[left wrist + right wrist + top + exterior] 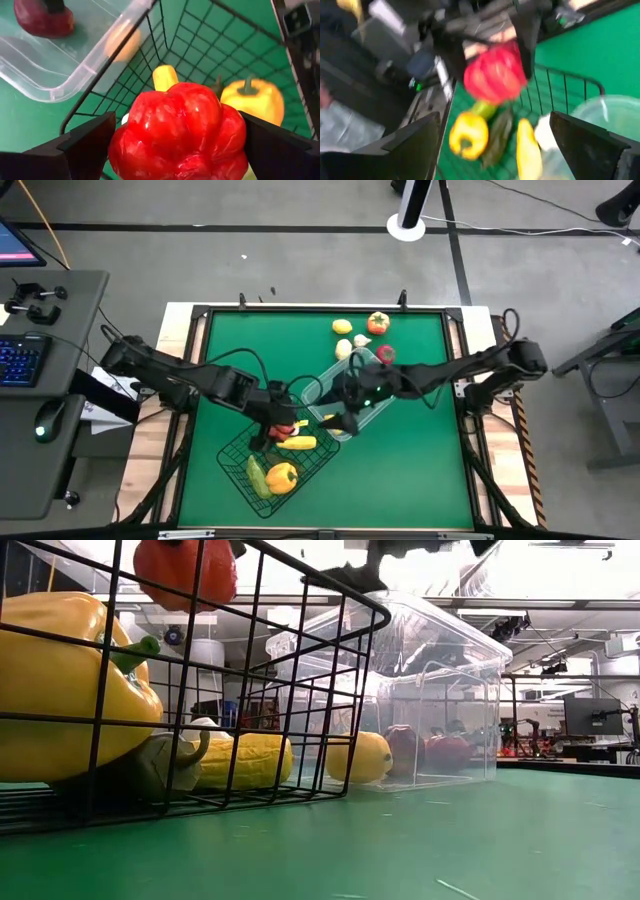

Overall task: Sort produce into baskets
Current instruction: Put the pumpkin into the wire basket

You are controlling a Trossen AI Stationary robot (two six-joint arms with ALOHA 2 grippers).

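Mid-sort, judging by the layout: left gripper [175,145] clamped wide on a red pepper [180,132], hanging over the wire basket [232,460], so next move likely just a release straight down, clear of the rim. Wire basket at left holding a yellow pepper [282,477], a green piece [258,477] and a yellow corn-like piece [298,444]. Right of it, touching or nearly so, clear bin [368,418] with a red item [44,19] inside and the right gripper [340,421] spread and empty over its near end; 5 pieces left on the mat [420,470] beyond.
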